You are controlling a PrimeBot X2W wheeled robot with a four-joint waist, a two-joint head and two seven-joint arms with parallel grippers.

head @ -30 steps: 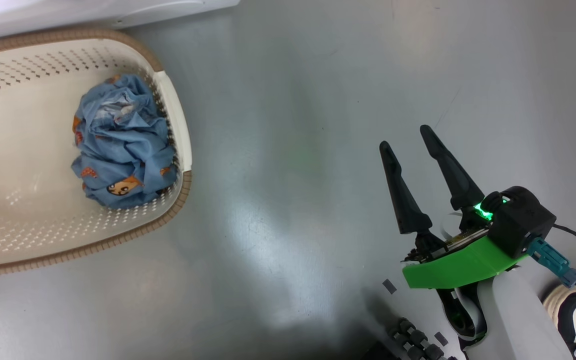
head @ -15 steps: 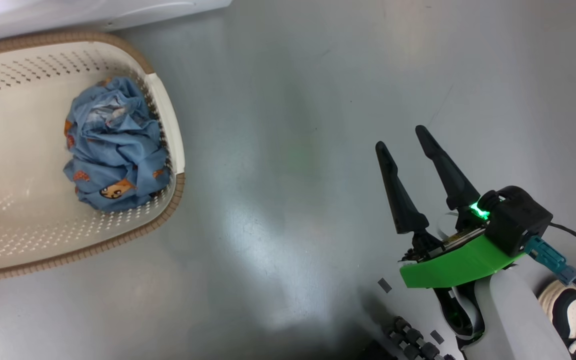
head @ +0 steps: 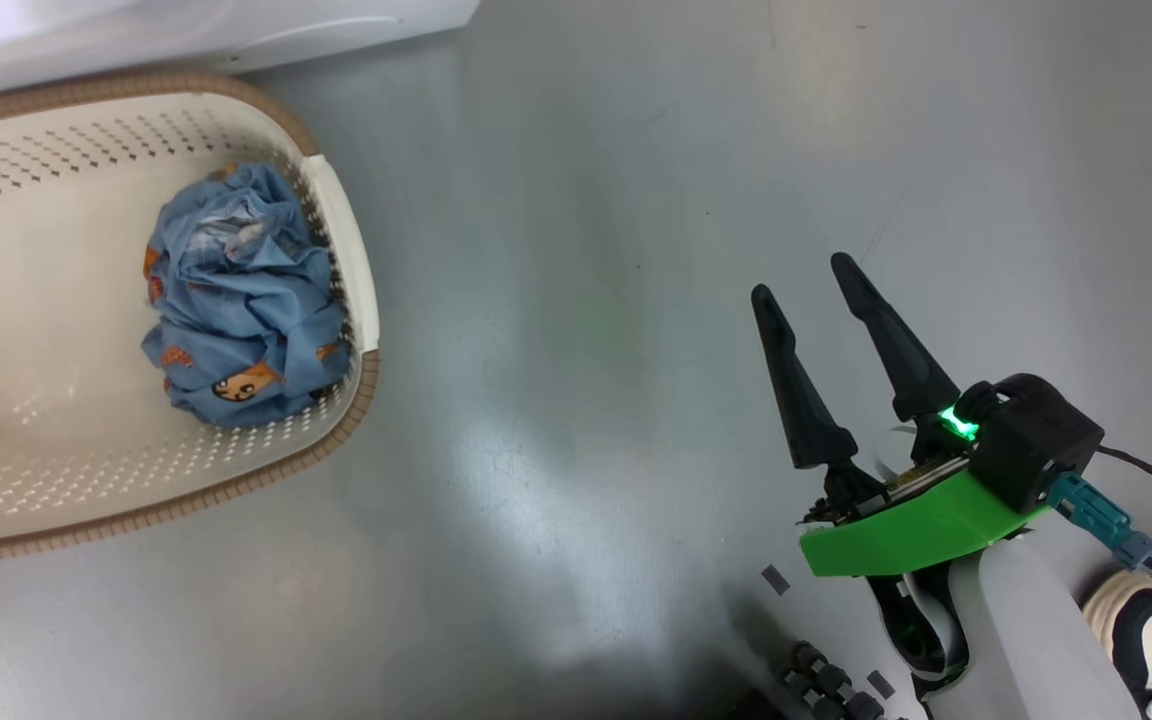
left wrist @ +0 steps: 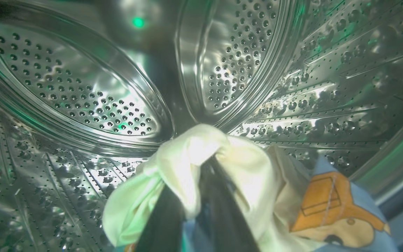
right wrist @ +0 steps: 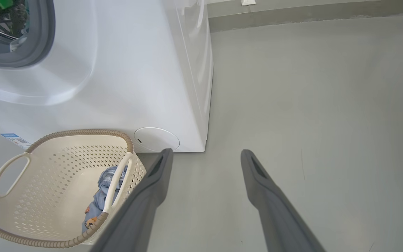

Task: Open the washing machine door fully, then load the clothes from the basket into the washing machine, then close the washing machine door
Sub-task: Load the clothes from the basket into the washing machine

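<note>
Head view, crumpled light-blue clothes (head: 241, 300), cream perforated basket (head: 86, 470)

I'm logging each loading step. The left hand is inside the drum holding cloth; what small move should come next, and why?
Probably open the left hand: it is well inside the perforated steel drum, shut on the cream and light-blue printed garment, so letting go should leave it in the machine.

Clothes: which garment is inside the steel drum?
The cream-and-blue garment, pinched by the left gripper; the crumpled blue garment lies in the basket.
</note>
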